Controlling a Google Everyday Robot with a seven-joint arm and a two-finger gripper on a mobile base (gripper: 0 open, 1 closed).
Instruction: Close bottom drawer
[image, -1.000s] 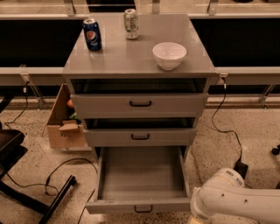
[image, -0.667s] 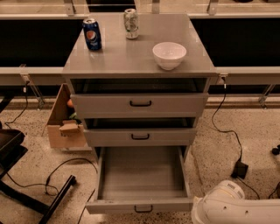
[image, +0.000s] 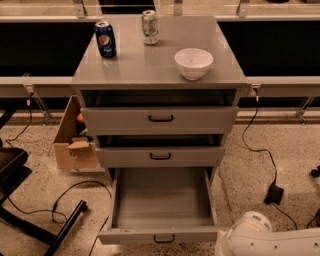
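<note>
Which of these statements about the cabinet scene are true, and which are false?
1. The bottom drawer is pulled out. True.
2. The white bowl lies inside the bottom drawer. False: it stands on the cabinet top.
3. A blue can and a silver can stand on the cabinet top. True.
4. The tool is gripping the bottom drawer. False: the tool is out of view; only the white arm shows, at the lower right.
5. The cardboard box sits to the right of the cabinet. False: it sits to the left.
</note>
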